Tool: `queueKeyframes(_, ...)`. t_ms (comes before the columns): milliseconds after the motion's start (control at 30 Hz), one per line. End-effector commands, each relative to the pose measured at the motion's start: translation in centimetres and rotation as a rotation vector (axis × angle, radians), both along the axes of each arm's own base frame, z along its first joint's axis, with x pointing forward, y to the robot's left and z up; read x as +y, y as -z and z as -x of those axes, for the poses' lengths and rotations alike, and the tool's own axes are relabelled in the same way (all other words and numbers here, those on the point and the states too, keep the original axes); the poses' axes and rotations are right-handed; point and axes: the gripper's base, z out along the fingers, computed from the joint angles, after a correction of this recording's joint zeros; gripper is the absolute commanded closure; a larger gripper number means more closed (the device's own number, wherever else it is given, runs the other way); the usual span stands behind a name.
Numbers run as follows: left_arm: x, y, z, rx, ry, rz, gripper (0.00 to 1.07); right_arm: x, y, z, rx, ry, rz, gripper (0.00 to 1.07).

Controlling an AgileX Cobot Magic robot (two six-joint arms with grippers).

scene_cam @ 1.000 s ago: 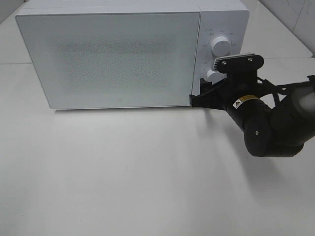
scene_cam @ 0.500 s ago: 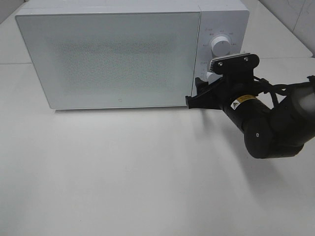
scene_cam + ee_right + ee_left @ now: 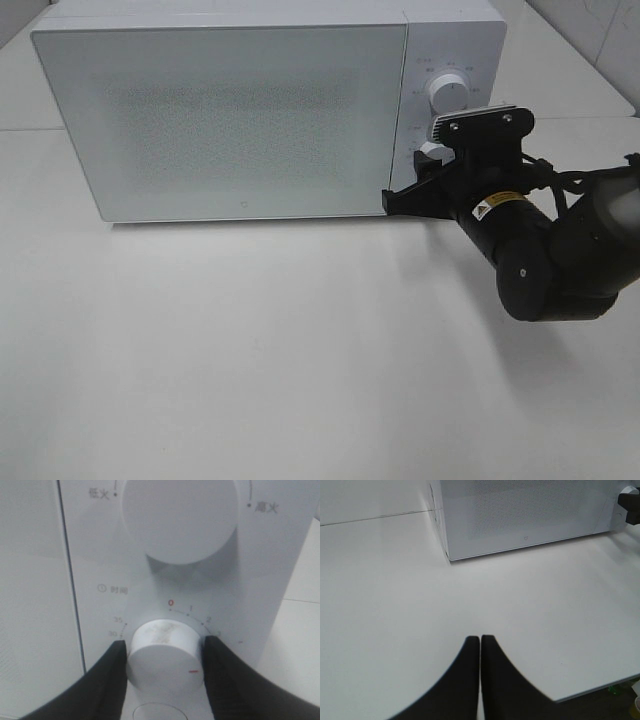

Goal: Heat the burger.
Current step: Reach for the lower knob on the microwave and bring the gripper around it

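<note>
Black right gripper (image 3: 164, 641) — clasping timer knob (image 3: 165, 655).

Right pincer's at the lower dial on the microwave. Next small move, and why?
Likely twist the timer knob clockwise. The right pincer has its fingers against both sides of the knob with no visible gap, and the microwave door is shut, so setting the time looks like what's left. The burger isn't in view.
</note>
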Motion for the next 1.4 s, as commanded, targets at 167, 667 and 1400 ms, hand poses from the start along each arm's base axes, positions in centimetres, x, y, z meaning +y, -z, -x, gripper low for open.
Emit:
queueKeyframes(167,0.02,-0.03,0.23,-0.022,0.000,0.012,1.06,0.20,-1.20,-0.56,-0.094,-0.006,-0.024,0.96)
queueKeyframes(667,0.02,-0.03,0.23,-0.022,0.000,0.012,1.06,0.07,-1.06,-0.55,-0.025,0.062,-0.311,1.07)
queueKeyframes(1400,0.02,-0.03,0.23,-0.022,0.000,0.012,1.06,0.08,-1.45,-0.58,0.117,0.215,-1.313,1.07)
